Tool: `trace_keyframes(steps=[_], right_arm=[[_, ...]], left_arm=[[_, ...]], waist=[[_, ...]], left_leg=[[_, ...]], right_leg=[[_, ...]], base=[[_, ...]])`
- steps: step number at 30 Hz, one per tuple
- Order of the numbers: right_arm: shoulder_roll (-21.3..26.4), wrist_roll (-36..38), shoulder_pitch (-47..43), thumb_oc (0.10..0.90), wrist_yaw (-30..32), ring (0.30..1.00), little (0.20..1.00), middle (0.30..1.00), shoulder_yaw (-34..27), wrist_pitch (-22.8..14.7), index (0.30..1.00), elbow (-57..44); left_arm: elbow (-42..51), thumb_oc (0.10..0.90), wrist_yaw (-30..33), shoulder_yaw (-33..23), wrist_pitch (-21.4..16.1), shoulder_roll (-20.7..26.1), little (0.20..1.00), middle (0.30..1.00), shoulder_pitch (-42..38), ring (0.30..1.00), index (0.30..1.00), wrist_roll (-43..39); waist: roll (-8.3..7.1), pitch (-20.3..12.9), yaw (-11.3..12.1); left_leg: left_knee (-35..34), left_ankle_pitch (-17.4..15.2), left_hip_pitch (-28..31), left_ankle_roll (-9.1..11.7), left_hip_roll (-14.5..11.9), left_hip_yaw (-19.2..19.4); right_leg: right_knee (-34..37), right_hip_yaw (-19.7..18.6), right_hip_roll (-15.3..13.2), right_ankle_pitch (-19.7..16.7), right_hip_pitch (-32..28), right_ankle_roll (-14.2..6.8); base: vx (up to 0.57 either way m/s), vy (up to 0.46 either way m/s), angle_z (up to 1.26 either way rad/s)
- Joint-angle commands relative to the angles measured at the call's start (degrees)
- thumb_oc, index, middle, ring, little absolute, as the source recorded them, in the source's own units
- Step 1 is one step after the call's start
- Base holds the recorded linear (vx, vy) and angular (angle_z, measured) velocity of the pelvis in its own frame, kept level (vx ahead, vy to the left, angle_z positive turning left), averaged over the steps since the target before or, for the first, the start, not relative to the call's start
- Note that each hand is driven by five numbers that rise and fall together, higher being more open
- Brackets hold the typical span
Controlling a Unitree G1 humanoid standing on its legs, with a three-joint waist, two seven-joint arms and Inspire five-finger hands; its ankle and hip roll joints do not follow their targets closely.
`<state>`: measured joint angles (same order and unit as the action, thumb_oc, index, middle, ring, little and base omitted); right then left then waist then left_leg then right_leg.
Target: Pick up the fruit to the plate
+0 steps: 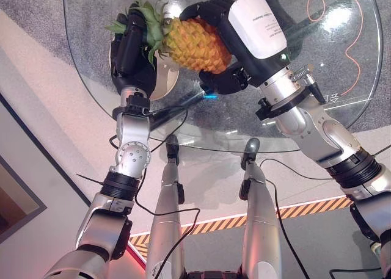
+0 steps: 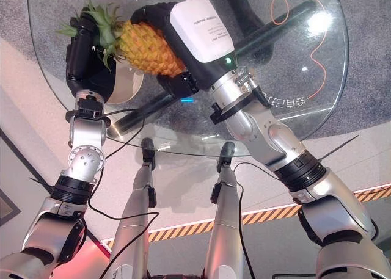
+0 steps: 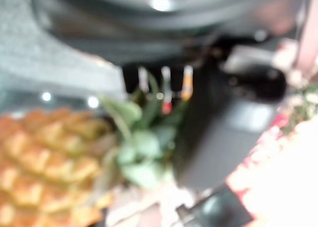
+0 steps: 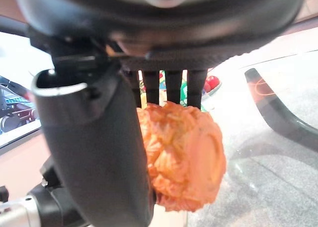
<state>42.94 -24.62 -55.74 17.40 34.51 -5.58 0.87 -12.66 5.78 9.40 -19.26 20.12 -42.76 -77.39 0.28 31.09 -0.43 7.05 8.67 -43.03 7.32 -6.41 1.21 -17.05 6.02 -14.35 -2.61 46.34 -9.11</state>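
While the pineapple (image 1: 194,45) hangs lengthwise above the round glass counter (image 1: 342,59), both hands are on it. The right hand (image 1: 235,44) clasps the orange body: its fingers (image 1: 198,10) curl over the far side of the fruit, and its thumb (image 1: 223,82) presses in from the near side, so the body sits squeezed between them. In the right wrist view the flat base of the fruit (image 4: 186,155) shows just past the row of fingers (image 4: 169,90), with the broad thumb (image 4: 99,152) lying against its side.

The leafy crown (image 1: 143,22) points toward 9 o'clock, into the left hand (image 1: 131,53). That hand's fingers (image 1: 135,24) reach up beside and partly behind the green leaves, touching them; whether they are clenched on the crown or only resting against it I cannot tell. The left wrist view shows the crown (image 3: 141,147) close against the dark hand (image 3: 218,132).

A pale plate (image 1: 164,83) lies on the glass at about 7 o'clock from the fruit, partly covered by the left hand. The crown end hangs over it, while the body is off toward 3 o'clock.
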Motion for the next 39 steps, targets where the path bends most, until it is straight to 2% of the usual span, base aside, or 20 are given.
trace_keyframes(steps=[1, 4, 7, 8, 22, 31, 39], right_arm=[[-1.9, -0.2, -9.0, 0.1, 1.5, 0.3, 0.2, 0.3, 1.7, -4.0, 0.3, -7.3], [-2.0, -0.2, -8.5, 0.1, 2.3, 0.3, 0.2, 0.3, 1.6, -3.1, 0.3, -7.3], [-2.2, 0.5, -8.3, 0.402, 3.4, 0.559, 0.502, 0.559, 0.8, -2.3, 0.559, -7.2], [-2.4, 1.0, -7.8, 0.8, 3.9, 0.9, 0.9, 0.9, 0.5, -1.7, 0.9, -7.2], [-5.0, 0.3, -5.7, 0.8, 8.6, 0.9, 0.9, 0.9, -3.7, 1.6, 0.9, -5.4], [-5.7, -0.4, -4.9, 0.8, 9.5, 0.9, 0.9, 0.9, -4.9, 2.2, 0.9, -5.1], [-6.0, -0.9, -4.7, 0.8, 10.0, 0.9, 0.9, 0.9, -5.8, 2.2, 0.9, -4.9]], left_arm=[[9.7, 0.1, -7.5, 4.9, -0.7, -1.4, 0.2, 0.3, -8.5, 0.3, 0.3, 3.3], [9.9, 0.1, -7.3, 5.0, -1.0, -1.6, 0.2, 0.3, -8.2, 0.3, 0.3, 3.3], [9.9, 0.1, -7.2, 4.8, -1.3, -1.8, 0.2, 0.3, -8.5, 0.3, 0.3, 3.6], [9.8, 0.1, -7.0, 4.8, -1.5, -1.9, 0.2, 0.3, -8.3, 0.3, 0.3, 3.7], [9.4, 0.1, -3.5, 2.3, -6.7, -3.7, 0.2, 0.3, -8.4, 0.3, 0.3, 7.0], [9.3, 0.1, -1.2, 0.8, -9.0, -4.7, 0.2, 0.3, -7.9, 0.3, 0.3, 9.7], [9.2, 0.1, 3.6, -0.6, -12.0, -4.9, 0.2, 0.3, -8.0, 0.3, 0.3, 13.4]], waist=[[-1.13, -1.3, 0.2], [-1.09, -1.3, 0.2], [-1.17, -1.3, 0.1], [-1.15, -1.3, 0.1], [-1.08, -1.3, 0.0], [-1.14, -1.3, 0.1], [-1.14, -1.3, 0.1]], left_leg=[[2.6, -2.8, -0.6, -1.1, 2.6, 0.3], [2.7, -3.4, 0.0, -1.0, 2.5, 0.3], [2.7, -3.0, -0.6, -1.0, 2.6, 0.2], [2.7, -3.5, -0.2, -1.0, 2.6, 0.2], [2.8, -3.1, -0.8, -1.2, 2.9, 0.2], [2.7, -3.2, -0.7, -1.1, 2.7, 0.1], [2.5, -3.1, -0.6, -1.1, 2.8, 0.2]], right_leg=[[7.2, 3.1, 1.5, -4.4, -3.5, -0.7], [7.1, 3.0, 1.6, -3.8, -4.0, -0.7], [7.2, 2.9, 1.6, -4.2, -3.4, -0.6], [7.1, 2.9, 1.6, -3.9, -3.7, -0.7], [7.0, 2.8, 1.6, -4.2, -3.0, -0.5], [6.8, 2.8, 1.6, -3.9, -3.1, -0.4], [6.9, 2.9, 1.6, -4.0, -3.2, -0.4]], base=[[0.0, 0.0, 0.0], [0.0, 0.0, 0.0], [0.0, 0.0, 0.0], [0.0, 0.0, 0.0], [0.0, 0.0, 0.0], [0.0, 0.0, 0.0], [0.0, 0.0, 0.0]])
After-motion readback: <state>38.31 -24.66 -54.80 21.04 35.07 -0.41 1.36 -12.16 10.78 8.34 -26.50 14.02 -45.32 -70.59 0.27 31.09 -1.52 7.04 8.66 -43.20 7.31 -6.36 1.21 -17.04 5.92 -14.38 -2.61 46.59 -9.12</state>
